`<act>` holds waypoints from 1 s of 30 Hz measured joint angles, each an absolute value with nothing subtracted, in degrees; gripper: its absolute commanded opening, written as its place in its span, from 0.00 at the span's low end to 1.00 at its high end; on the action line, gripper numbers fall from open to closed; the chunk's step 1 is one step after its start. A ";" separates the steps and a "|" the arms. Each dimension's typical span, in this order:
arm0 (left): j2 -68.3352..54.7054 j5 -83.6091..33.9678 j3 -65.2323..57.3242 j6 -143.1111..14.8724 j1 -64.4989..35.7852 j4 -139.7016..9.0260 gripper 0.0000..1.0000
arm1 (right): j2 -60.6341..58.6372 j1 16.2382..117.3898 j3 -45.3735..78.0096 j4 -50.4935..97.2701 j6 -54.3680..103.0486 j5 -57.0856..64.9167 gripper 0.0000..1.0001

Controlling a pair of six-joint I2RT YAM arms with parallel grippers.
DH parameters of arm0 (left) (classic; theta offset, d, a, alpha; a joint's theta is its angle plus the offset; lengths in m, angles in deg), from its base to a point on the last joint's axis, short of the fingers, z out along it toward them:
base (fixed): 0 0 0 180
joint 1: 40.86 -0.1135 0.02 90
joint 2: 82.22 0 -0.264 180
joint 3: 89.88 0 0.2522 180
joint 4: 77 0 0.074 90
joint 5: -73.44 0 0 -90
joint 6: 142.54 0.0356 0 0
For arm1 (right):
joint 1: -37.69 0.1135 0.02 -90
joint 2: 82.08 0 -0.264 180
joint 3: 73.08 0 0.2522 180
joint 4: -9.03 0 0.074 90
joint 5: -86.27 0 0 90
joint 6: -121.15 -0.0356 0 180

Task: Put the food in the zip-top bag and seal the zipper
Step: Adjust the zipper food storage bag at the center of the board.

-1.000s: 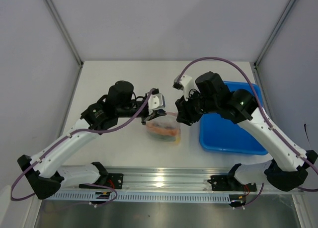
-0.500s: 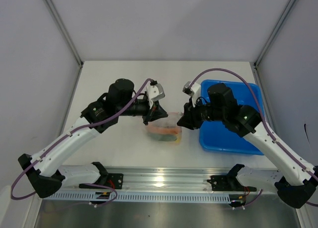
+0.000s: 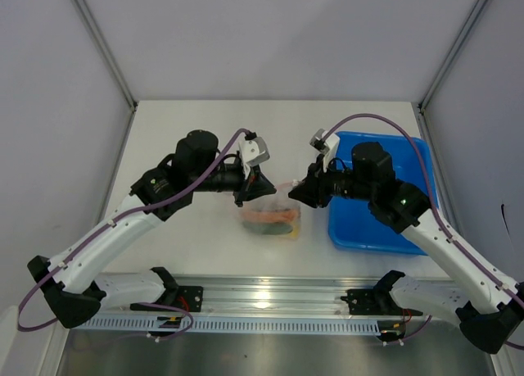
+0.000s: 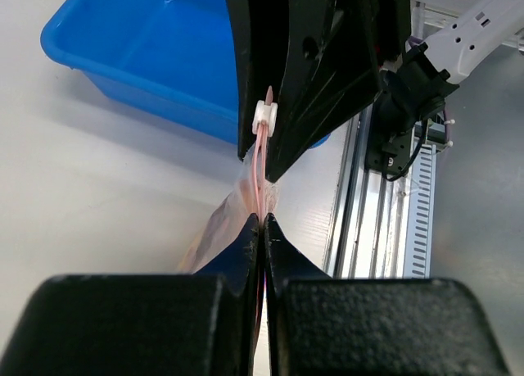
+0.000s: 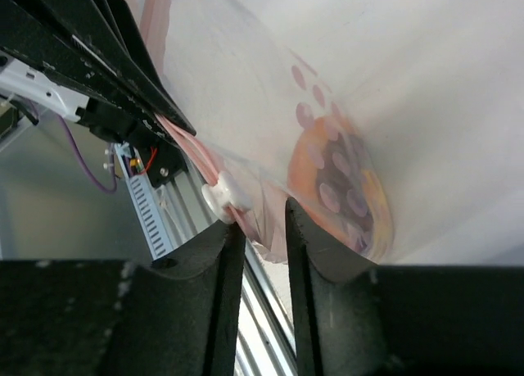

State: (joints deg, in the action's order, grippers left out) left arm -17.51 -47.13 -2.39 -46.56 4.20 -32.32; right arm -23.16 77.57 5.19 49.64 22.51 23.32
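One bag (image 3: 270, 212) (perhaps three foods inside), one tray (image 3: 381, 220).

Both tools crowd the zip-top bag (image 3: 270, 212); the blue tray (image 3: 385, 220) stands clear to its right.
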 measured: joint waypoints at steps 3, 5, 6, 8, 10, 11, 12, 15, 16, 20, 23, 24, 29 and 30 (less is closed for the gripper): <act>-17.62 -47.39 -2.39 -46.65 4.20 -32.27 0.01 | -24.50 76.19 4.58 48.44 22.18 23.34 0.31; -17.75 -47.83 -2.41 -46.76 4.20 -32.27 0.01 | -25.00 75.40 4.30 47.72 22.16 23.63 0.32; -17.82 -48.09 -2.45 -46.78 4.20 -32.25 0.01 | -25.13 75.07 4.23 47.50 22.14 23.83 0.31; -17.93 -48.50 -2.50 -47.00 4.20 -32.23 0.01 | -25.31 74.55 3.93 46.91 22.14 24.52 0.31; -17.93 -48.90 -2.50 -47.13 4.20 -32.21 0.01 | -25.46 73.83 3.29 46.02 22.10 26.12 0.32; -17.93 -49.20 -2.50 -47.15 4.20 -32.19 0.01 | -25.46 73.43 2.97 45.64 21.96 26.97 0.32; -17.93 -49.47 -2.50 -47.15 4.20 -32.16 0.01 | -25.46 73.08 2.57 45.03 21.88 27.78 0.33; -17.93 -50.36 -2.50 -47.17 4.09 -32.16 0.00 | -25.46 72.52 1.46 43.61 21.61 29.88 0.42; -17.93 -50.62 -2.50 -47.20 4.01 -32.14 0.01 | -25.46 72.38 1.04 43.17 21.48 30.47 0.43; -17.75 -51.89 -2.50 -47.72 3.41 -32.12 0.01 | -25.46 72.14 -0.31 41.54 21.53 32.42 0.45; -17.60 -52.83 -2.50 -48.24 2.76 -32.08 0.01 | -25.48 72.06 -0.49 40.90 21.55 33.92 0.44; -17.51 -53.09 -2.50 -48.53 2.50 -32.06 0.01 | -25.52 72.06 -0.55 40.60 21.57 34.36 0.41; -17.14 -54.30 -2.50 -49.60 1.80 -32.08 0.01 | -25.98 71.73 -1.49 38.48 21.29 36.55 0.04; -17.08 -54.34 -2.50 -49.69 1.69 -32.08 0.01 | -26.01 71.69 -1.58 38.15 21.11 36.96 0.00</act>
State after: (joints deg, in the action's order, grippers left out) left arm -17.08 -54.34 -2.50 -49.69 1.69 -32.08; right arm -26.01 71.69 -1.58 38.15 21.11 36.96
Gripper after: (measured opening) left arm 0.008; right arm 0.094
